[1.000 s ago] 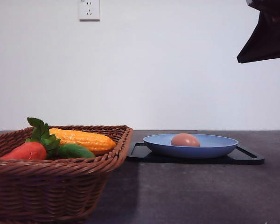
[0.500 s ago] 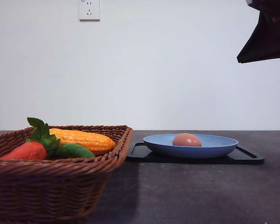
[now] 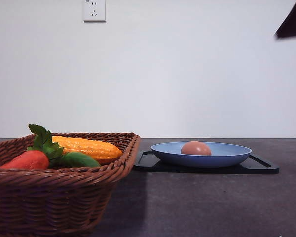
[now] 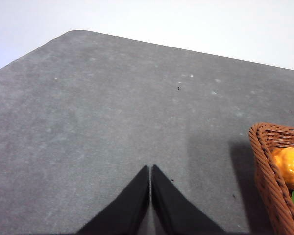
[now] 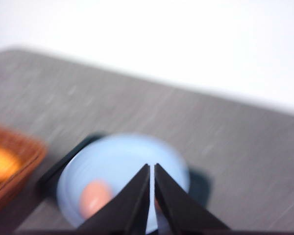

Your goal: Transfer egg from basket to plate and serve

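On the left sits the basket (image 3: 59, 190), big and brown and woven, near the front of the gray table (image 3: 202, 202). Inside it lie a red fruit with green leaves (image 3: 29, 159), a yellow corn cob (image 3: 86, 147) and a green veggie (image 3: 79, 160). The left gripper (image 4: 150, 177) hangs over bare table just beside the basket's rim, its two black fingers pressed together with nothing between them. Going right, the egg (image 3: 196, 148) already rests in the blue plate (image 3: 227, 157), a little left of its middle, and the plate sits on a flat black tray (image 3: 259, 165). In the right wrist view, the right gripper (image 5: 152, 176) is high up, off to the right of the plate, with its fingers closed tight and empty; that picture is blurry. The egg part looks done, so serving is what is left. To do it well, an arm should probably grab the plate or tray by the edge, keep it flat and go slowly, because a round egg can roll off. No brand or words can be read; the wall holds a white power socket (image 3: 94, 10) with nothing readable on it.
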Motion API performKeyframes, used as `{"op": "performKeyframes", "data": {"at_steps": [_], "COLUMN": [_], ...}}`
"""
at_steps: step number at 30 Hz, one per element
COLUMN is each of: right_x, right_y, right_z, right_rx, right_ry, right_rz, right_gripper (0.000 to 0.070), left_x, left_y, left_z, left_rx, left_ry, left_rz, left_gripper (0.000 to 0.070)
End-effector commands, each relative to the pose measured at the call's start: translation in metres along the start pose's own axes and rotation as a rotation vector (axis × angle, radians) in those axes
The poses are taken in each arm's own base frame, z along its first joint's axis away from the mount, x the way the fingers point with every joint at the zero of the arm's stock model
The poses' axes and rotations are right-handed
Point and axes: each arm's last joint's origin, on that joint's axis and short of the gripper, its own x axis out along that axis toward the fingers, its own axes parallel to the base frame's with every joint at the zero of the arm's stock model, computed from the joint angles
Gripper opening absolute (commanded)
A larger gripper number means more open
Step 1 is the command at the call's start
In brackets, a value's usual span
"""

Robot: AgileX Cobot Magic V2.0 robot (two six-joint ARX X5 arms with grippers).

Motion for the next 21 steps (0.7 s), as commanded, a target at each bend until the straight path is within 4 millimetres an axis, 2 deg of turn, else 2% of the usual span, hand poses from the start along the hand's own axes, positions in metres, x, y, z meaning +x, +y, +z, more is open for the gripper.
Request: {"op": "performKeyframes", "data": {"at_steps": [1,10,16,21], "right_x": [-0.005,-0.029,-0.037,-0.039], "right_y": [-0.002,-0.016,-0.021,-0.023], "right_z": [-0.012,-0.066,-0.081,-0.088], "right_rx": [-0.06,-0.017,0.034,0.051], "right_ry": [-0.015,-0.137,-0.185,-0.129], "right_rz": [-0.018,-0.072,-0.095,-0.121], "right_gripper": [0.0,0.0,0.0,0.0], "left_x": [0.002,0.002,0.002,0.002], "left_y": [0.001,0.001,0.001,0.001], "left_z": [-0.009,-0.009,-0.009,-0.009], "left_rx": [0.003,0.003,0.003,0.003], "left_ry": [0.035,0.034,0.034,0.034], "left_rz": [0.007,0.007,0.007,0.007], "left_gripper": [0.0,0.0,0.0,0.0]}}
